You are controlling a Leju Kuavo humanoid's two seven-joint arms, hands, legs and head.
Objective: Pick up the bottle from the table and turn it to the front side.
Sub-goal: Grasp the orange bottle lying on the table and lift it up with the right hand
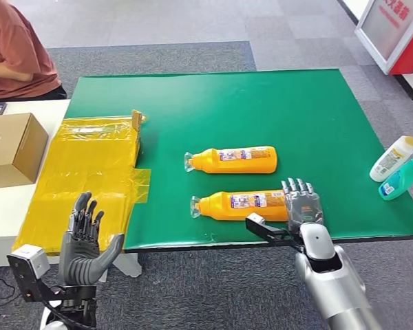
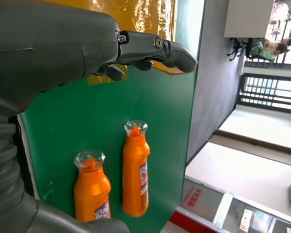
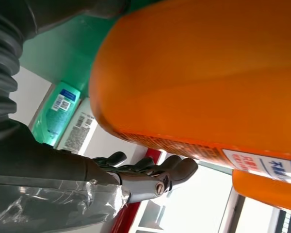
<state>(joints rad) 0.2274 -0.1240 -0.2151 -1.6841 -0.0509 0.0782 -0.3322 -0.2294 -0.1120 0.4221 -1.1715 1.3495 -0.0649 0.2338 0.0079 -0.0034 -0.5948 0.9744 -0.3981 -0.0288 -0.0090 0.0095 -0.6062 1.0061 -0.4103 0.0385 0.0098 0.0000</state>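
Observation:
Two orange bottles lie on their sides on the green mat (image 1: 298,110), clear caps pointing left. Beyond the near bottle (image 1: 241,204) lies the far bottle (image 1: 235,160), parallel to it. My right hand (image 1: 301,204) is at the near bottle's base end, fingers stretched out alongside it. In the right wrist view this bottle (image 3: 210,73) looms just beside the straight fingers (image 3: 155,170), with a narrow gap between them. My left hand (image 1: 85,240) hovers open in front of the table's left part, holding nothing. The left wrist view shows the near bottle (image 2: 91,189) and the far bottle (image 2: 136,170).
A flattened yellow-taped carton (image 1: 90,172) lies on the table's left side, with a cardboard box (image 1: 12,148) further left. A white bottle (image 1: 394,158) and a teal bottle (image 1: 402,179) lie at the mat's right edge. A person (image 1: 12,48) sits at the far left.

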